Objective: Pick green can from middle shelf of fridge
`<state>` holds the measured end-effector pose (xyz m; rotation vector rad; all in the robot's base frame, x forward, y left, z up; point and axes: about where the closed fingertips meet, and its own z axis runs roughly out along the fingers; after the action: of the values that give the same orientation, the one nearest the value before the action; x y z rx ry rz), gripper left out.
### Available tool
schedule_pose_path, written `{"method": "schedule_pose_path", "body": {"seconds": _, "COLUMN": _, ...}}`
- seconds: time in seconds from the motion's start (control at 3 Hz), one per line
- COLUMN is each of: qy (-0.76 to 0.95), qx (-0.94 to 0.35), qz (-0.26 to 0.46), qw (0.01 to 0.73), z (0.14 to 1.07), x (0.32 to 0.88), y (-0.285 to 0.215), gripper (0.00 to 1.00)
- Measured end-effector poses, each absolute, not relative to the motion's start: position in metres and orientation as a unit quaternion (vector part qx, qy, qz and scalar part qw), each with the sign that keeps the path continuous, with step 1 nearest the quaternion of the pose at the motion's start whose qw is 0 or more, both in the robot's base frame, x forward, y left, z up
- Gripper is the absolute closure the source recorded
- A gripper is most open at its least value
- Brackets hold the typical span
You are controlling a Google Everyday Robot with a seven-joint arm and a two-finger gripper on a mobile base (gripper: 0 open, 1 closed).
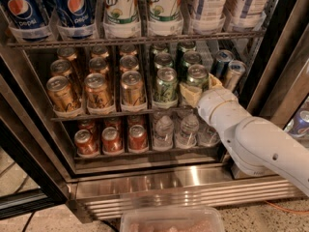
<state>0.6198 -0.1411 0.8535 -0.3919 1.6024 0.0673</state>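
The fridge [183, 190] stands open in front of me. Its middle shelf [116, 113] holds gold cans on the left and green cans in two lanes on the right. My gripper [200, 87] reaches in from the lower right to the front green can [197, 74] of the right-hand green lane. Its tan fingers [189, 94] sit on either side of that can and close on it. The can is just lifting off the rack. Another green can [165, 85] stands just to its left, and more stand behind.
Gold cans [62, 93] fill the left lanes. Slim blue-and-silver cans [234, 74] stand right of the gripper. Pepsi [21, 8] and 7UP cans [120, 8] are on the rack above, red cans [111, 139] and water bottles [163, 132] below. A clear plastic bin [171, 220] lies at the bottom edge.
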Motion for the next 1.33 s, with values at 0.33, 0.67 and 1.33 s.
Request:
{"method": "schedule_pose_path", "body": {"seconds": 0.33, "qy": 0.713, "qx": -0.18, "qz": 0.037, "qw": 0.677, "z": 0.868, "x": 0.619, "y": -0.142, "gripper": 1.0}}
{"method": "schedule_pose_path", "body": {"seconds": 0.67, "qy": 0.715, "qx": -0.188, "qz": 0.038, "qw": 0.673, "z": 0.876, "x": 0.614, "y": -0.145, "gripper": 1.0}}
{"method": "schedule_pose_path", "body": {"seconds": 1.33, "qy": 0.74, "qx": -0.208, "qz": 0.036, "qw": 0.638, "z": 0.87, "x": 0.585, "y": -0.157, "gripper": 1.0}}
